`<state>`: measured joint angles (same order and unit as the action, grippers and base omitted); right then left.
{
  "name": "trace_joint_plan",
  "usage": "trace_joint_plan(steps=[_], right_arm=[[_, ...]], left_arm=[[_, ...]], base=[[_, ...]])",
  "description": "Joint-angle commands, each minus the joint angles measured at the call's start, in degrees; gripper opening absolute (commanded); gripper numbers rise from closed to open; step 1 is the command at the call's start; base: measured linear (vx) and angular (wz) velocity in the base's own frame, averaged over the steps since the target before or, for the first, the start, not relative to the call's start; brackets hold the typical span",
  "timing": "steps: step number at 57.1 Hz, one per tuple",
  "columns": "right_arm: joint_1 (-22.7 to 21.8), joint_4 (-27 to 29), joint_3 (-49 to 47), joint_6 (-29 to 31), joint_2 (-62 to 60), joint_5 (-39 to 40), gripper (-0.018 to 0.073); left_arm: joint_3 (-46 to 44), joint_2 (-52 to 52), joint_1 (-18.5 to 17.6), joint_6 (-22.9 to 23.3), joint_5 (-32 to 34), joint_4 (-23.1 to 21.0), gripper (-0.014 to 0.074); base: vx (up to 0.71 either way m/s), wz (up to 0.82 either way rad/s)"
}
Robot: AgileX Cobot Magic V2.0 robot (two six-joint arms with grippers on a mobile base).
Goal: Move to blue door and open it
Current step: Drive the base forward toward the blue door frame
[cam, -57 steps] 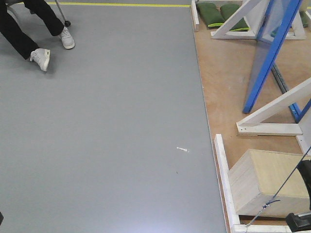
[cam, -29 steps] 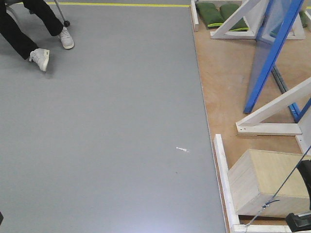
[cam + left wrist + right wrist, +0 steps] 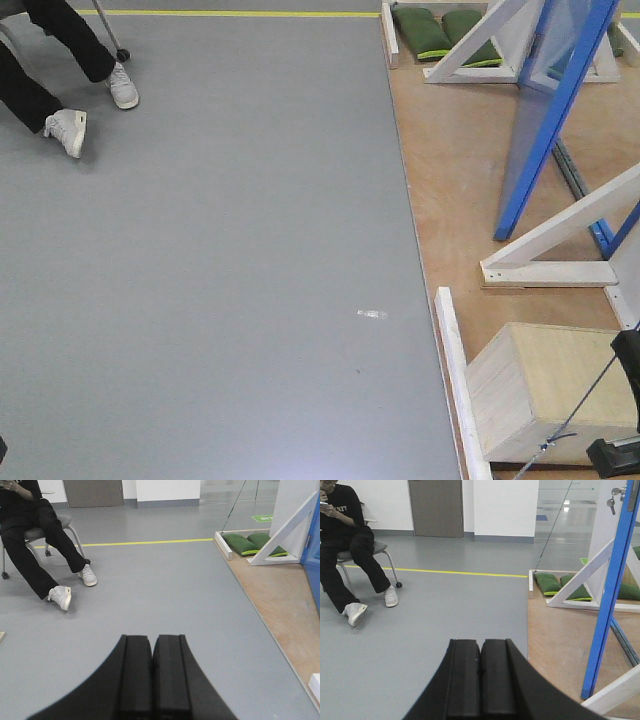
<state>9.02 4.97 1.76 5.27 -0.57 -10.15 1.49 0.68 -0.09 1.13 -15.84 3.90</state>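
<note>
The blue door stands edge-on on a plywood platform at the right of the front view, its bright blue edge slanting up out of frame. The right wrist view shows that door edge close by on the right, with a steel handle and keys at the top. A strip of the blue door shows at the left wrist view's right border. My left gripper is shut and empty over grey floor. My right gripper is also shut and empty, left of the door.
White wooden braces prop the door. A pale plywood box sits at the platform's near end behind a white edge strip. Green sandbags lie at the far end. A seated person in black is far left, near a yellow floor line.
In the front view the whole scene has slid slightly left and down: the person's shoes, the door base and the plywood box all shifted. Both grippers stay shut.
</note>
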Motion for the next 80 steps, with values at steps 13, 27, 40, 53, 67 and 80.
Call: trace_joint_plan(steps=[13, 27, 40, 53, 67, 80], right_arm=[[0.0, -0.2, 0.1, 0.2, -0.8, 4.9, 0.0012], [0.0, -0.2, 0.1, 0.2, -0.8, 4.9, 0.0012], [0.0, -0.2, 0.1, 0.2, -0.8, 4.9, 0.0012], [0.0, -0.2, 0.1, 0.2, -0.8, 4.9, 0.0012], [0.0, -0.2, 0.1, 0.2, -0.8, 4.9, 0.0012], [0.0, -0.2, 0.1, 0.2, -0.8, 4.9, 0.0012]], left_arm=[[-1.5, 0.7, -0.3, 0.4, 4.8, -0.1, 0.0073], [-1.5, 0.7, -0.3, 0.4, 4.8, -0.1, 0.0073], [-1.5, 0.7, -0.3, 0.4, 4.8, -0.1, 0.0073], [-1.5, 0.7, -0.3, 0.4, 4.8, -0.1, 0.0073], [-1.5, 0.7, -0.3, 0.4, 4.8, -0.1, 0.0073], [-1.5, 0.7, -0.3, 0.4, 4.8, -0.1, 0.0073]], base=[[0.19, -0.07], [0.27, -0.09], [0.35, 0.10], [0.39, 0.24], [0.40, 0.15], [0.39, -0.07]])
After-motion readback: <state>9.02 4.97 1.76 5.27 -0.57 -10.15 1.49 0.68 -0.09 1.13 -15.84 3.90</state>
